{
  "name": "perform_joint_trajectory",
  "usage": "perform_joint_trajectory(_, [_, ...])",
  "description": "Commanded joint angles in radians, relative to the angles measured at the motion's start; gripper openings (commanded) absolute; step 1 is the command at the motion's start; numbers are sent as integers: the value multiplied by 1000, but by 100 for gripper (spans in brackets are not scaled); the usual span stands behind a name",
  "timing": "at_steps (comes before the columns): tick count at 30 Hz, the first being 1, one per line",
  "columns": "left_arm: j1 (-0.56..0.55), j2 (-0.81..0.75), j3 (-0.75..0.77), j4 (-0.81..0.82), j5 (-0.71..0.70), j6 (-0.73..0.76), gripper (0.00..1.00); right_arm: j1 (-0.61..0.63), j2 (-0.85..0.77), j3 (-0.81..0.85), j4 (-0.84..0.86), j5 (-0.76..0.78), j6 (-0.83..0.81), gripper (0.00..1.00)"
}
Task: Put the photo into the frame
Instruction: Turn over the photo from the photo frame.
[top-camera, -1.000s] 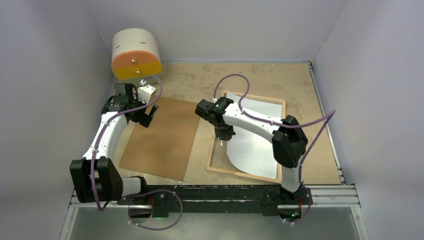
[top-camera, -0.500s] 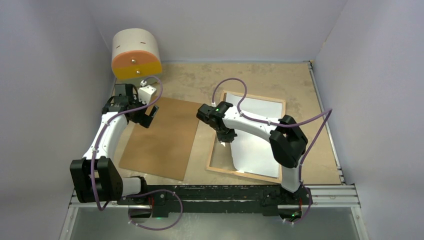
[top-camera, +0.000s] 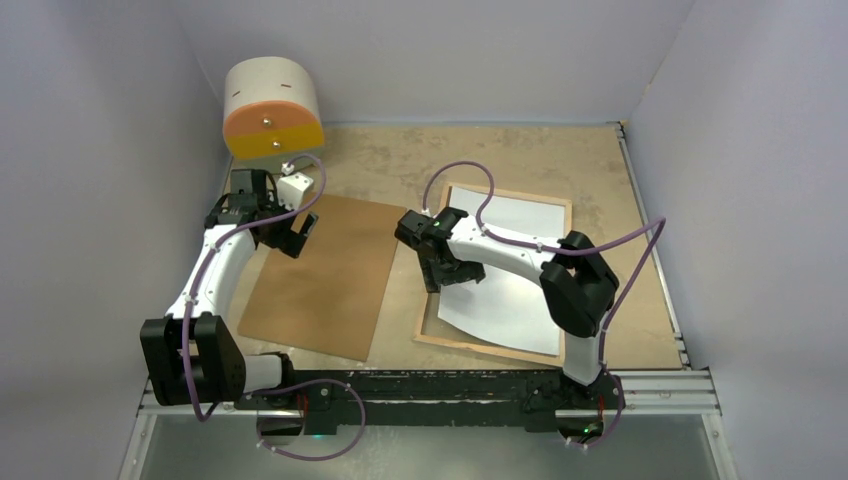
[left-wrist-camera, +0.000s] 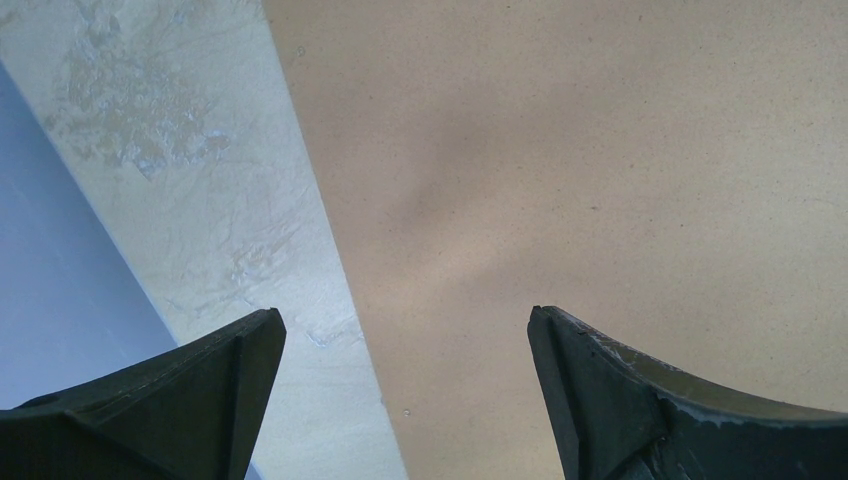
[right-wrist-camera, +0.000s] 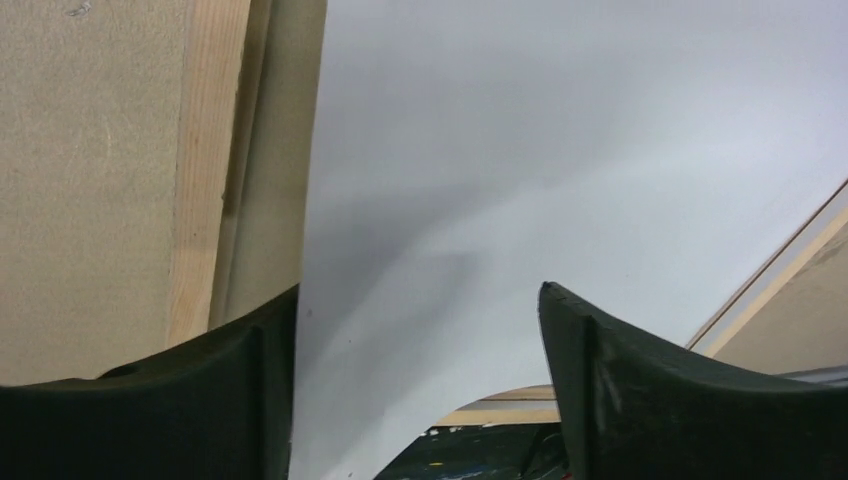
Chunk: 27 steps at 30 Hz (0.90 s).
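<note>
From above, your right gripper (top-camera: 452, 277) hangs over the 9 o'clock edge of the large white-backed rectangular photo (top-camera: 510, 285). The photo lies blank side up inside the thin rectangular picture frame with the light wooden rim (top-camera: 486, 347), at 3 o'clock on the mottled beige surface (top-camera: 400, 160). The photo's near edge shows as a curve, not a straight line, and leaves a sliver of the frame's inside bare at its 7 o'clock corner.

Only the right wrist view settles the grip. The right gripper (right-wrist-camera: 418, 290) stands with its jaws well apart and holds nothing, with the photo (right-wrist-camera: 560, 150) spread below and the frame's wooden rim (right-wrist-camera: 205, 150) running past the left finger.

Your left gripper (top-camera: 295, 235) sits at 9 o'clock over the far corner of the plain brown hardboard sheet (top-camera: 325, 275). The left wrist view shows the left gripper (left-wrist-camera: 400, 315) spread wide and empty above the sheet's edge (left-wrist-camera: 600, 150), with bare surface (left-wrist-camera: 200, 200) beside it.

A cream drum with an orange and yellow face (top-camera: 272, 115) stands at 11 o'clock. The right arm crosses the photo and hides part of it from the overhead camera.
</note>
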Motion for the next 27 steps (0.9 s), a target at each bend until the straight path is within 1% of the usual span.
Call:
perform_joint_trajectory(1, [-5, -17, -2, -1, 26, 6, 100, -5, -17, 35, -7, -14, -2, 90])
perform_joint_trajectory(2, [-6, -18, -2, -1, 27, 7, 100, -5, -17, 35, -2, -19, -4, 94])
perform_joint_trajectory(4, [-6, -19, -2, -4, 30, 9, 100, -5, -20, 36, 6, -28, -8, 99])
perform_joint_trajectory(10, [-6, -12, 7, -19, 39, 17, 100, -11, -54, 19, 46, -73, -26, 99])
perform_joint_trajectory(19, [-5, 3, 37, -38, 39, 20, 100, -75, -153, -27, 191, -275, -50, 99])
perform_joint_trajectory(23, [-3, 29, 60, -29, 0, 31, 100, -77, -182, -34, 270, -352, -36, 99])
perform_joint_trajectory(26, [32, 65, 85, -14, -29, 67, 99, -76, -158, -20, 360, -380, -31, 99])
perform_joint_trajectory(27, [77, 91, 99, -10, -26, 84, 99, -76, -143, -12, 383, -394, -22, 99])
